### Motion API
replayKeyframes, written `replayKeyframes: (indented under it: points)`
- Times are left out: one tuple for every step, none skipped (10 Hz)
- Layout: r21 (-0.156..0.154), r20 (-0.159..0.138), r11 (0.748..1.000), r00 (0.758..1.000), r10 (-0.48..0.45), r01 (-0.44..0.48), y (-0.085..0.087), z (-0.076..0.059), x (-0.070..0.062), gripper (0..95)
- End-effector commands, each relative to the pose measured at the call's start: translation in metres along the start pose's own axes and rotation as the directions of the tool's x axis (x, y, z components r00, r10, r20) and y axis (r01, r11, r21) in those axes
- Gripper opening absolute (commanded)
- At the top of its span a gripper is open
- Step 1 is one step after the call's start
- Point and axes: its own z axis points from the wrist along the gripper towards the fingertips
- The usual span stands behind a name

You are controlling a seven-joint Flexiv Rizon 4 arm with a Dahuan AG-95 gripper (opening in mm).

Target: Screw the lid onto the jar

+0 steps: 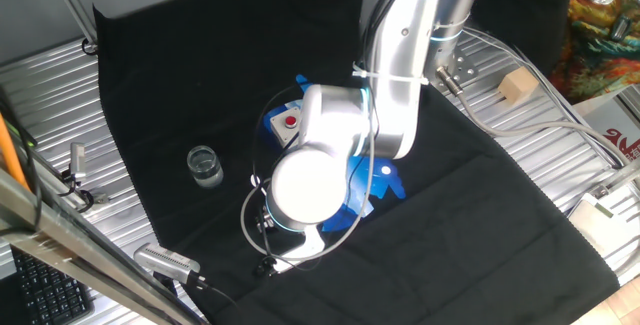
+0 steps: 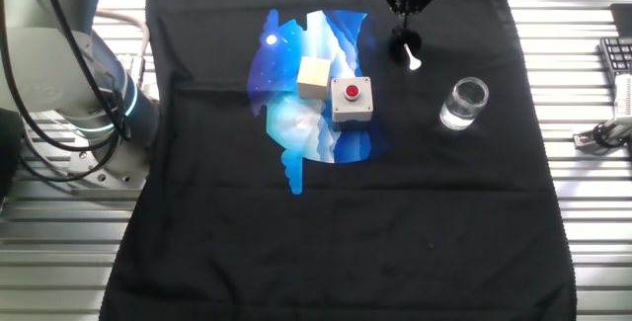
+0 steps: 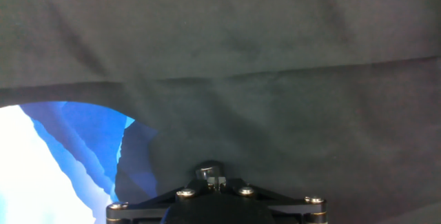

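Jar (image 2: 464, 103) waits open on the black cloth (image 2: 346, 222); lid (image 2: 406, 44) hangs under the claw (image 2: 409, 3).

Largest first: cloth-covered tabletop, grey button box (image 2: 352, 99), the clear thick-based glass jar, likely rigid, slippery and breakable, then the wooden cube. The small black cap with its white tip looks light; best held by its rim. The claw seems pinched on it, near the jar but apart.
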Motion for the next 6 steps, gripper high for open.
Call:
replayKeyframes:
  points:
    - [-0.001,0.0,1.0,1.0,0.001,-0.001,0.0003,-0.0005,0.0,0.0]
    - [-0.002,0.0,1.0,1.0,-0.005,0.005,0.0003,-0.0005,0.0,0.0]
    - [0.001,-0.001,1.0,1.0,-0.017,0.017,0.0003,-0.0005,0.0,19.0]
    - [0.001,-0.001,1.0,1.0,-0.027,0.027,0.0003,-0.0005,0.0,19.0]
    - [0.0,-0.002,0.999,0.999,-0.037,0.037,0.0003,-0.0005,0.0,57.0]
    - [0.001,-0.002,0.999,0.999,-0.041,0.041,0.0003,-0.0005,0.0,57.0]
